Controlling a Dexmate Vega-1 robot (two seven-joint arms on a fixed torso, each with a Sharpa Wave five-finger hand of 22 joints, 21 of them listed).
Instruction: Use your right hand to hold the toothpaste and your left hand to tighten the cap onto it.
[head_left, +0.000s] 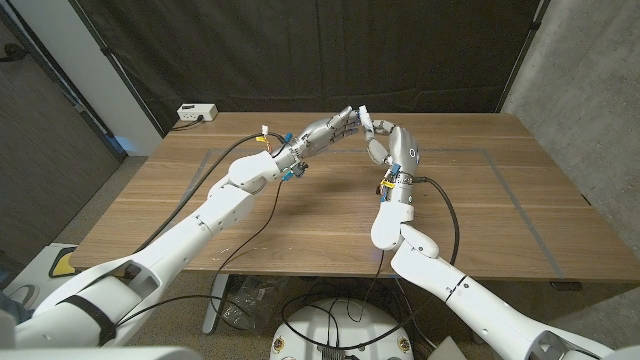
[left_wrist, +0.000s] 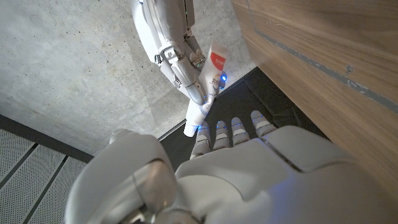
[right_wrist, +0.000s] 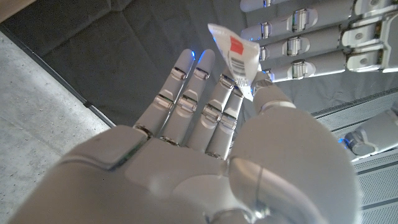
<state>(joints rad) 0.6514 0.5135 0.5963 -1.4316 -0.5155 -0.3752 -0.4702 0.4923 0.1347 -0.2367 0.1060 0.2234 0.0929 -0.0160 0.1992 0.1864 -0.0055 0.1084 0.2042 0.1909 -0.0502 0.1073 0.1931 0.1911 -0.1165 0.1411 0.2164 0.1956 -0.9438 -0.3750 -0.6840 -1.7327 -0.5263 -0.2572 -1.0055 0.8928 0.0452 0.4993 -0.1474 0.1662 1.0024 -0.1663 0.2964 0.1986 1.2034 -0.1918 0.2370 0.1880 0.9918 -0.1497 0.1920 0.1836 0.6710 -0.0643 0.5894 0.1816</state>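
I am looking down over the wooden table (head_left: 300, 230), where both arms are rising from the near corners and meeting in the air above its far middle. My right hand (head_left: 385, 140) is holding the toothpaste (left_wrist: 211, 74) off the table, the white tube with its red label pinched between the thumb and the fingers (right_wrist: 205, 99), which are lying side by side and bent in toward the thumb; in the right wrist view the tube's flat crimped end (right_wrist: 235, 53) is sticking out past the thumb. My left hand (head_left: 335, 125) is reaching in from the other side, its fingertips (left_wrist: 233, 127) just beside the tube's upper, capped end (left_wrist: 191, 127), where the cap is sitting. I cannot tell whether those fingers are touching the cap or gripping it. Black cables (head_left: 240, 235) are trailing across the tabletop under the arms. A small white box (head_left: 197, 113) is sitting at the table's far left corner.
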